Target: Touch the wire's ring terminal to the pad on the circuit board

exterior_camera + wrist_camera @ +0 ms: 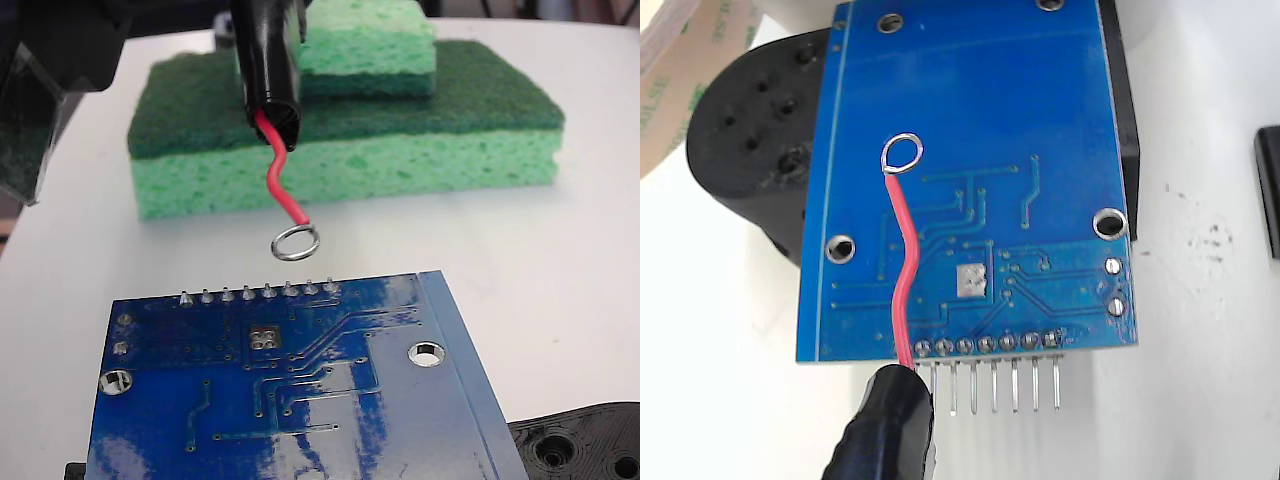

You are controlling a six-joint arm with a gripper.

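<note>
Gripper (272, 110) clamped on the wire (280, 185) near its top; thin, light, probably springy. Ring (294, 241) hangs above the board's (330, 420) far edge, pad (263, 337) nearer.

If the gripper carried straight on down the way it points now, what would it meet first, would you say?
Probably the circuit board: the ring terminal on the wire hangs just above its row of solder bumps, short of the pad. Depth is unclear.

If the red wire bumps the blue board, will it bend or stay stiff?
Probably it bends a little: the wire is thin and already curvy below the hand. It likely springs rather than flops, since it holds the ring terminal out in the air above the circuit board.
</note>
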